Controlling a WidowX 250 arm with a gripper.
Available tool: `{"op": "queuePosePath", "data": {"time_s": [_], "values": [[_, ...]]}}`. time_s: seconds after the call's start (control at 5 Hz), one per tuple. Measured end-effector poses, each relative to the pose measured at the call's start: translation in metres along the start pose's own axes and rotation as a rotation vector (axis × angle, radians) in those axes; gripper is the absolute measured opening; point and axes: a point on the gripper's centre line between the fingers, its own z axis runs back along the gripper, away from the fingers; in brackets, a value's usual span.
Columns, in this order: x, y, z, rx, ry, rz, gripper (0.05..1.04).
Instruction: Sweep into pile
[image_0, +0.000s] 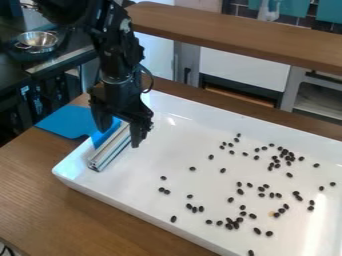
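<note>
Small black oval beans strewn across white rectangular tray; no single pile, sweeping remains. My black two-finger pincer: released.

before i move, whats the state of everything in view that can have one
Pincer, open, over the metal strip
Beans, scattered, not piled
Tray, upright
Metal strip, lying inside the tray
Blue piece, lying partly across the tray's rim
Metal bowl, upright

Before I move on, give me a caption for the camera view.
Black gripper over one end of a white tray, dark bean-like pieces scattered toward the other, not yet in one pile.
</note>
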Motion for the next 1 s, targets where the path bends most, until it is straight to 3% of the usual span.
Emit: {"op": "queuePosePath", "data": {"time_s": [0.6, 1.0], "values": [[-0.004, 0.000, -0.014, 0.009, 0.053, 0.009, 1.001], [-0.002, -0.001, -0.020, 0.023, 0.043, -0.006, 1.001]]}}
